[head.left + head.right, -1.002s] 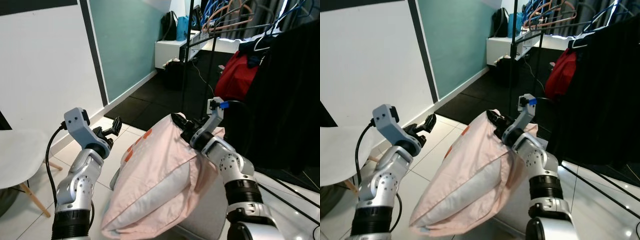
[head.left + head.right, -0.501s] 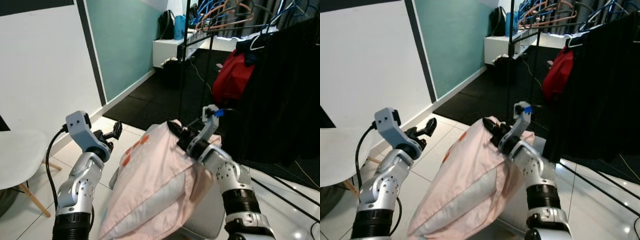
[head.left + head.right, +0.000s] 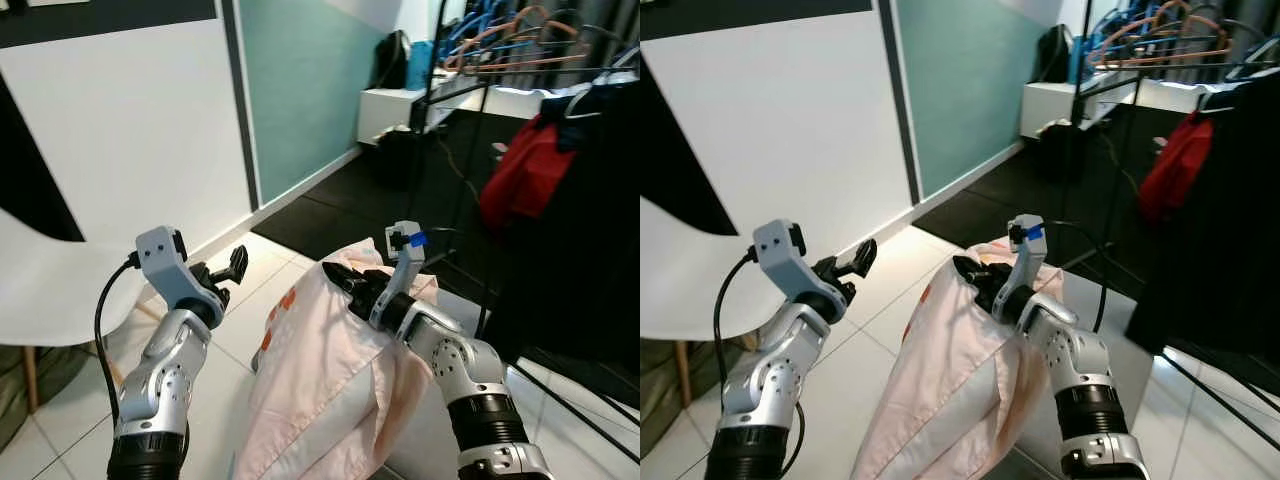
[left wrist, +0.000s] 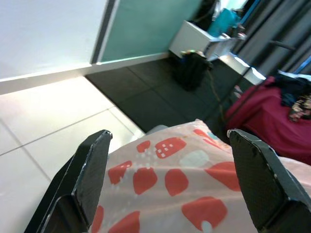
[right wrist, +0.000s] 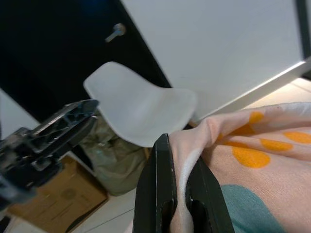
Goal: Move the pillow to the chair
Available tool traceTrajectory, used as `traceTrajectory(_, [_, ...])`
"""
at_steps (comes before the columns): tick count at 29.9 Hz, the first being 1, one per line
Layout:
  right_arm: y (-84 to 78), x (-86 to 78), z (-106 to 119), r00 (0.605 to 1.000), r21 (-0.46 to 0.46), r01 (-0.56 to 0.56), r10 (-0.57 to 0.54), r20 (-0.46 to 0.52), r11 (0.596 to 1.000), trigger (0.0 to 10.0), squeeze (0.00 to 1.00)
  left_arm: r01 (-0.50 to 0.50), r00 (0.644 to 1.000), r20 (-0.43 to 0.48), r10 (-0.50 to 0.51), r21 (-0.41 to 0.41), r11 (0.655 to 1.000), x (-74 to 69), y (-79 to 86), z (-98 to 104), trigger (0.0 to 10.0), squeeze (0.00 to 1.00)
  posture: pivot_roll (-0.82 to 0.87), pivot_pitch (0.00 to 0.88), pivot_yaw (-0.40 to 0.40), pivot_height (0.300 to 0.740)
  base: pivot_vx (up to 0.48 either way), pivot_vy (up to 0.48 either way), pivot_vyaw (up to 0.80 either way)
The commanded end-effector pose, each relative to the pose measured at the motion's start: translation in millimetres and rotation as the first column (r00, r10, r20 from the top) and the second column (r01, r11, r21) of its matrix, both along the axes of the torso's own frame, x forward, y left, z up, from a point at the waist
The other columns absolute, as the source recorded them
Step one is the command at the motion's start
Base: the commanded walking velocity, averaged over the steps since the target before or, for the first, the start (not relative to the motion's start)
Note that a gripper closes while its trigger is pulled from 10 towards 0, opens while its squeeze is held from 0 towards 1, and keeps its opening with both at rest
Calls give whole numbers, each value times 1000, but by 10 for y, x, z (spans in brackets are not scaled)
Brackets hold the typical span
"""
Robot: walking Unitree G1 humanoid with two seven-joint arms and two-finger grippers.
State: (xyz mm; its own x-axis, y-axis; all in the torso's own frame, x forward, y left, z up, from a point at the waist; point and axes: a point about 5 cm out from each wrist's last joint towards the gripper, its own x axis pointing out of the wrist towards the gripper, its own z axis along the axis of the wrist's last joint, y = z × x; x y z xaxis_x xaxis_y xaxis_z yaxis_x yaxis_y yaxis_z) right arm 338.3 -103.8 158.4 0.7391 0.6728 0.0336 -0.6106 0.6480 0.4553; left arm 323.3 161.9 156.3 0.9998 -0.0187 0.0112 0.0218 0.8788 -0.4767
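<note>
A pale pink pillow (image 3: 320, 385) with orange-red prints hangs down over the tiled floor. My right gripper (image 3: 336, 277) is shut on its top corner, and the right wrist view shows the fabric (image 5: 228, 160) pinched between the black fingers (image 5: 158, 194). My left gripper (image 3: 233, 267) is raised to the pillow's left, open and apart from it. In the left wrist view the printed pillow (image 4: 170, 182) lies beyond the spread fingers (image 4: 90, 170). A white shell chair (image 3: 45, 295) with wooden legs stands at the left by the wall.
A black clothes rack (image 3: 440, 150) with hangers, a red garment (image 3: 525, 170) and dark clothes (image 3: 600, 260) stands at the right. White wall and teal panel (image 3: 300, 90) lie ahead, black matting behind. A sack and a cardboard box (image 5: 63, 199) sit near the chair.
The camera has swung left, so the chair fills more of the left side and the rack sits further right. The pillow stays held in my right gripper; the left stays open.
</note>
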Motion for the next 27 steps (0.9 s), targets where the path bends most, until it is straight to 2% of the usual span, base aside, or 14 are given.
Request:
traceTrajectory(1, [119,-48,234,991,62,-85,78,111,994,10000,0,-1,1000,-2,1,5,1000,-15,-4,-19,10000,0,-180,0,-15,726,0,0,794])
traceTrajectory(12, [110,-53,438,979,137,-117,91,184,984,10000,0,19,1000,12,-19,5,1000,-43,-47,-11,10000,0,-177,0,-12,726,0,0,794])
traceTrajectory(22, [137,-92,463,973,147,-152,121,199,977,10000,0,37,999,12,-38,19,999,-61,-100,-12,10000,0,-171,0,-15,726,0,0,794])
traceTrajectory(27, [145,-93,458,972,149,-157,126,196,976,10000,0,52,999,11,-53,35,998,-74,-115,-16,10000,0,-169,0,-13,726,375,0,794])
